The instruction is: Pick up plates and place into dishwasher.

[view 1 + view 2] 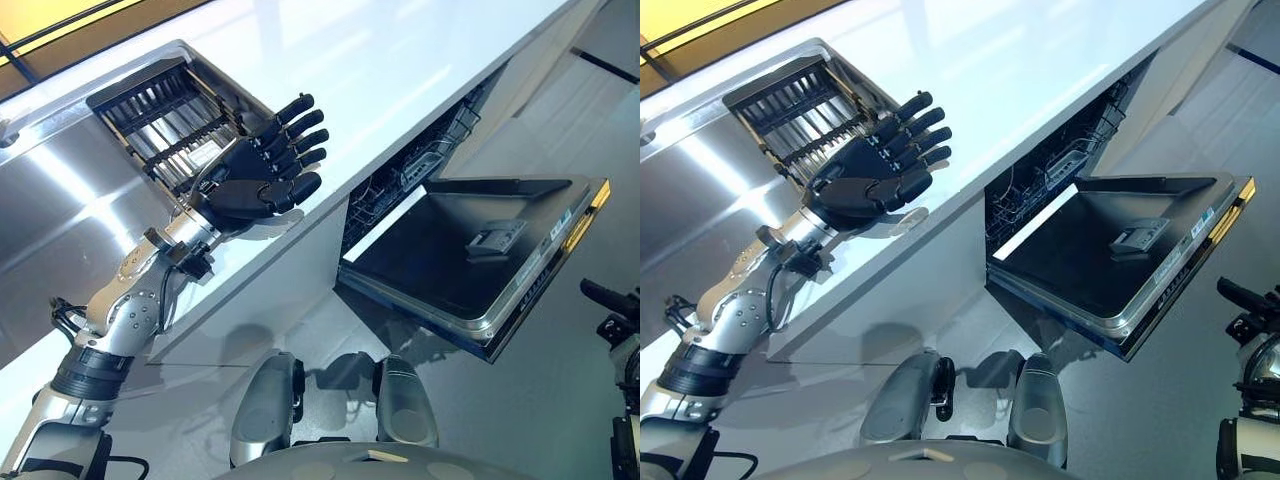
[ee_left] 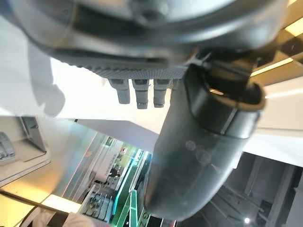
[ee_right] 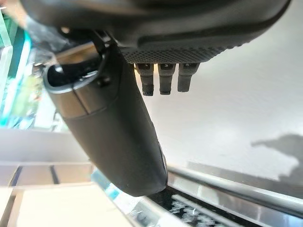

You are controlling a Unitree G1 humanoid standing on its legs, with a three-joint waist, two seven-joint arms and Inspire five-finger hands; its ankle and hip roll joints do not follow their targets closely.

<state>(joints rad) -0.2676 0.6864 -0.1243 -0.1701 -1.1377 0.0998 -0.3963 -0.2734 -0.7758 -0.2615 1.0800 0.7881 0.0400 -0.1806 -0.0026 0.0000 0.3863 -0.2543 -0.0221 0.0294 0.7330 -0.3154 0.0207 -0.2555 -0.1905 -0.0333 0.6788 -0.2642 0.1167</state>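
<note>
1. Your left hand [image 1: 262, 175] is raised over the white counter [image 1: 400, 70], palm up, with the fingers straight and spread and the thumb lying across the palm. It holds nothing and touches nothing.
2. Just beyond that hand, the dark drying rack [image 1: 165, 115] sits in the steel sink [image 1: 60, 200] at the counter's left end. You can see its ribs and bars, but no plate standing in it.
3. The dishwasher [image 1: 1050, 170] is under the counter, to the right of your left hand. Its door [image 1: 1110, 250] is dropped open and lies roughly level, inner face up, with the detergent box [image 1: 1137, 237] near its far edge.
4. Inside the opening you can make out the wire basket [image 1: 420, 165] with its prongs; whether anything sits in it you cannot tell, since it is dark in there.
5. Your right hand [image 3: 118, 127] is low at the right edge of the head views, well apart from the door. In its wrist view the fingers hang straight and the thumb juts forward, with nothing between them.
6. No plate is in either hand.
</note>
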